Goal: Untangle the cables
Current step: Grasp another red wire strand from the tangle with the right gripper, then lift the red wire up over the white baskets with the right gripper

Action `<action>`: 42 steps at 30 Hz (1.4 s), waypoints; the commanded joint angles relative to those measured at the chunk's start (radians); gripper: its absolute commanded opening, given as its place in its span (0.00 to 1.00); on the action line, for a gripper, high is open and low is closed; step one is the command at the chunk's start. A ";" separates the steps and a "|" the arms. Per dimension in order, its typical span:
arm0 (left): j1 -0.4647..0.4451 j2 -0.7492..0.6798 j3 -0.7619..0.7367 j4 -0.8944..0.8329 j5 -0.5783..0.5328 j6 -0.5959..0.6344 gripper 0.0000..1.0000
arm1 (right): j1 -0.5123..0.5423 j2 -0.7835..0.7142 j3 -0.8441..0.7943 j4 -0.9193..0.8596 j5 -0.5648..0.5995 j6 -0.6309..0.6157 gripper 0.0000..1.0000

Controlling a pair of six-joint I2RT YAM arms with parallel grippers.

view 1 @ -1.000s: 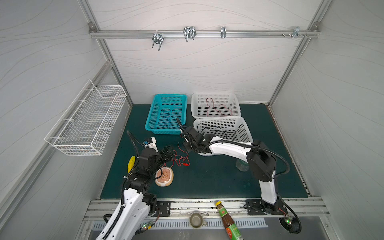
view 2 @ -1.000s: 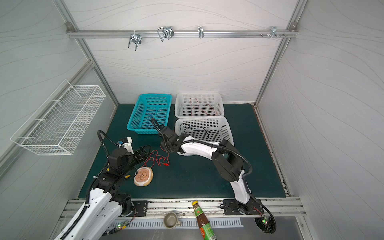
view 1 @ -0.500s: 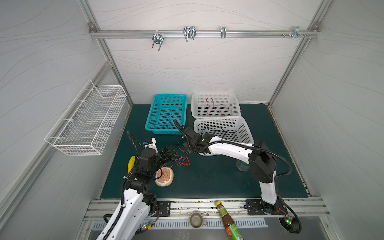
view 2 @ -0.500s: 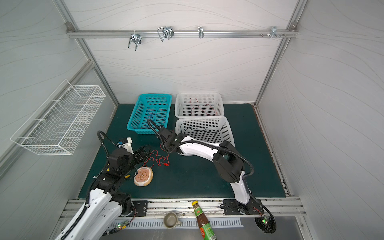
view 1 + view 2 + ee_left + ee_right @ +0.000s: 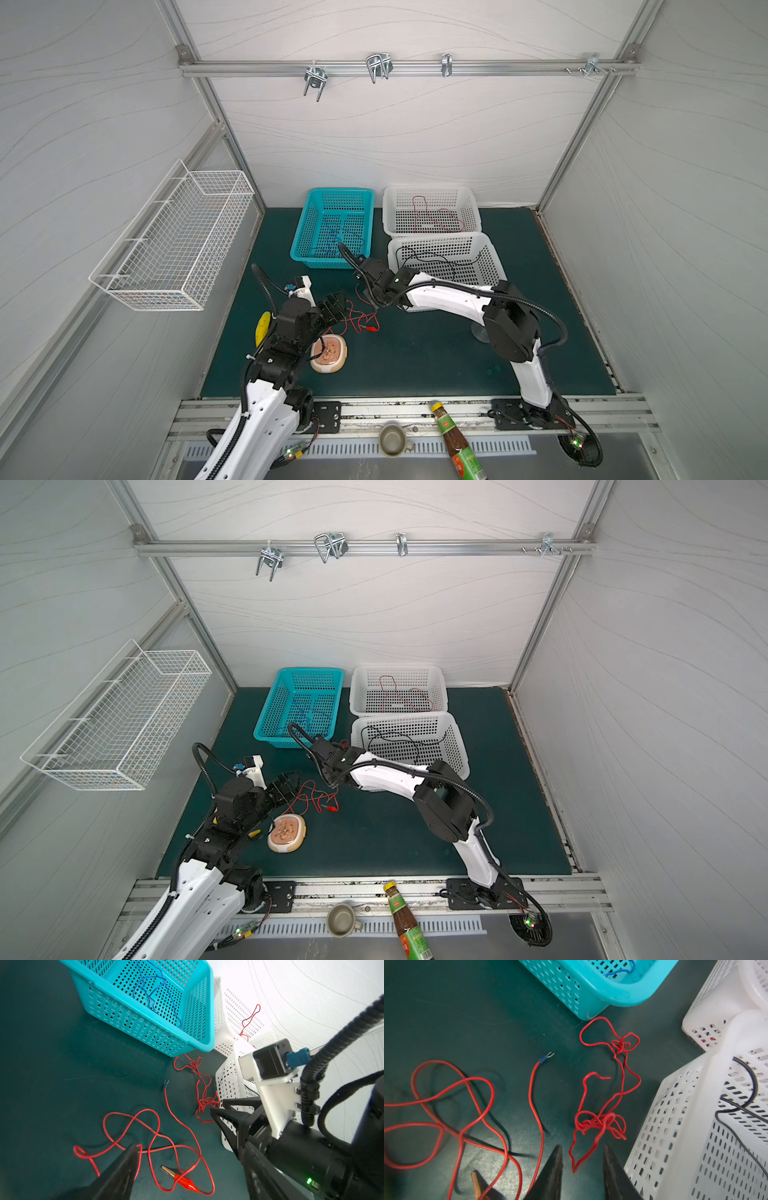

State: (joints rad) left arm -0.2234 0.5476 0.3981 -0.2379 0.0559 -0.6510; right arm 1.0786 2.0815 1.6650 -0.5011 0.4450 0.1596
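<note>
Three plastic baskets: one turquoise basket (image 5: 303, 232) and two white baskets (image 5: 440, 239). Two grippers — left gripper (image 5: 337, 303) spread wide and empty by the thick red cable (image 5: 475, 1105); right gripper (image 5: 582, 1146) partly open, with a loop of the thin knotted red cable (image 5: 600, 1122) between its tips, unpinched. Both reds lie on the mat (image 5: 415, 365) — the blue cable (image 5: 153, 991) and black cable (image 5: 432, 257) lie in baskets.

White panel walls with thin wavy lines close the cell in both top views: the back wall (image 5: 395, 133) at 12 o'clock and the side walls (image 5: 83, 104) at 9 and 3 o'clock. An aluminium rail (image 5: 498, 68) with metal hooks (image 5: 378, 66) crosses the back wall high up. A white wire rack (image 5: 174, 237) hangs at 9 o'clock. The floor is a dark green mat (image 5: 415, 361), and a metal ledge (image 5: 374, 409) borders it at 6 o'clock. The light is even.
</note>
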 commanded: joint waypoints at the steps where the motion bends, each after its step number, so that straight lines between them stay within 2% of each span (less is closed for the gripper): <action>1: 0.002 0.005 0.005 0.040 -0.009 -0.007 0.80 | 0.006 0.037 0.019 -0.039 0.009 -0.001 0.34; 7: 0.003 0.015 0.008 0.045 -0.004 -0.007 0.80 | 0.001 0.071 0.047 -0.031 -0.009 0.001 0.29; 15: 0.003 0.021 0.009 0.050 -0.007 -0.003 0.80 | -0.008 0.081 0.052 -0.016 -0.009 0.004 0.14; 20: 0.002 0.031 0.013 0.048 -0.005 -0.006 0.80 | -0.011 0.049 0.030 -0.013 0.012 0.000 0.00; 23: 0.002 0.031 0.014 0.045 -0.010 -0.005 0.80 | -0.012 -0.009 -0.017 0.009 -0.009 -0.006 0.00; 27: 0.003 0.031 0.010 0.045 -0.016 -0.005 0.80 | -0.022 -0.118 -0.106 0.076 -0.117 -0.027 0.00; 33: 0.002 0.025 0.000 0.039 -0.019 -0.007 0.80 | -0.086 -0.244 -0.198 0.138 -0.427 -0.044 0.00; 42: 0.003 -0.011 -0.004 0.010 -0.040 0.010 0.80 | -0.190 -0.368 -0.310 0.244 -0.576 0.005 0.00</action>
State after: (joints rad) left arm -0.2234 0.5522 0.3893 -0.2420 0.0395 -0.6495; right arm 0.9066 1.7592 1.3788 -0.3145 -0.0444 0.1501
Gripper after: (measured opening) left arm 0.803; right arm 0.053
